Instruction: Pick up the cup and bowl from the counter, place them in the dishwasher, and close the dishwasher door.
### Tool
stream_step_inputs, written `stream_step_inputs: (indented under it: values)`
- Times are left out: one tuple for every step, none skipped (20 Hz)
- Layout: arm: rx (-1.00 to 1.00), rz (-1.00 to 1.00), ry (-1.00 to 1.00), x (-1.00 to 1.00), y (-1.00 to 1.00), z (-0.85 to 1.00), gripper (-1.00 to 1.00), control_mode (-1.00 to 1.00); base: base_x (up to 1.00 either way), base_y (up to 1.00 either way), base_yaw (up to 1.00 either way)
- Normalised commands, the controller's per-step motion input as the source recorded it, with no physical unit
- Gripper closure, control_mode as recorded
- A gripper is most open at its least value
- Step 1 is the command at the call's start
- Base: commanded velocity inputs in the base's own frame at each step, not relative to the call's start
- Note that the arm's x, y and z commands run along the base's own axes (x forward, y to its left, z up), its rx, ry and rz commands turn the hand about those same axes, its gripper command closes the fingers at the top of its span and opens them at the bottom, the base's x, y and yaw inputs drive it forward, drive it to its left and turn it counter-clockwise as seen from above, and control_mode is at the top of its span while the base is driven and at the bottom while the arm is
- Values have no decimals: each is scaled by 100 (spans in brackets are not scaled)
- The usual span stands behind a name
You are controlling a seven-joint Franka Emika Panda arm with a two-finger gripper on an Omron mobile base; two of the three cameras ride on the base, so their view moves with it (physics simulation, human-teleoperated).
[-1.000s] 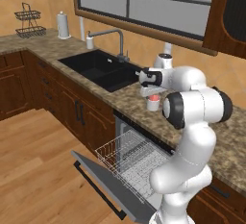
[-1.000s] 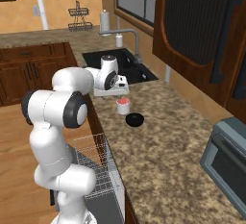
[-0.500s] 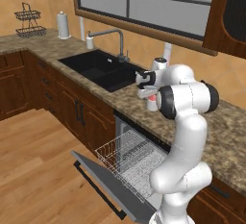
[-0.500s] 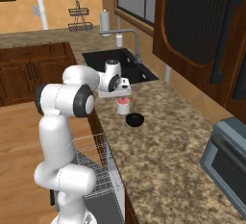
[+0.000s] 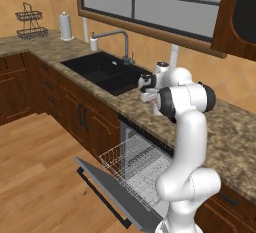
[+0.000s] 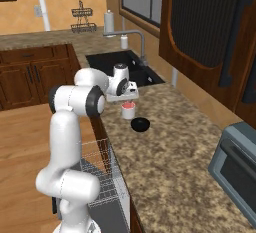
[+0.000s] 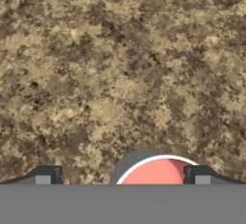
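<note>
Cup [image 6: 128, 110]: stands upright on the counter [image 6: 170, 162], near the sink's [image 5: 102, 71] right-hand corner, pink-red inside showing. Not lifted.
Bowl [image 6: 140, 124]: black, on the counter just beside the cup, on the side away from the sink. Untouched.
Dishwasher [image 5: 142, 149]: built in under the counter, below the cup's spot; white wire rack [image 5: 131, 167] pulled out, nothing in it that I can make out.
Dishwasher door [image 5: 112, 189]: tilted partway down, black bar handle on its outer face. Open, not yet closed.
Progress: early. Neither dish is in the rack, and the door is left for last. By my reckoning the step in hand is the approach to the cup.
Gripper [image 6: 127, 96]: hangs directly above the cup, pointing down at the counter.
Jaws: released, spread as wide as they go. They hold nothing. In the hand view one dark fingertip [image 7: 198, 174] overlaps the cup's rim [image 7: 161, 170] on that side, while the other sits well off to the far side with bare granite between.
Contact: cannot tell whether that near tip touches the rim or only hangs over it.
Alignment: the cup sits off-centre between the tips, nearer one finger. Likely needs a sideways nudge before descending.
</note>
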Motion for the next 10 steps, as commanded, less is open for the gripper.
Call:
stream_step_inputs:
  values:
    - [0,1,0,45,0,-39,-100,-100,0,0,0]
    - [0,1,0,42,0,-39,-100,-100,0,0,0]
    - [0,0,0,33,-1,-31,-100,-100,0,0,0]
    - [0,0,0,29,-5,-31,-100,-100,0,0,0]
    - [0,1,3,19,-19,-33,-100,-100,0,0,0]
    - [0,0,4,5,-19,-32,-100,-100,0,0,0]
    - [0,0,3,0,-19,-28,-100,-100,0,0,0]
    - [0,0,0,0,-11,-19,-100,-100,0,0,0]
    - [0,0,0,-6,-1,-11,-100,-100,0,0,0]
    - [0,0,2,-19,0,-3,-100,-100,0,0,0]
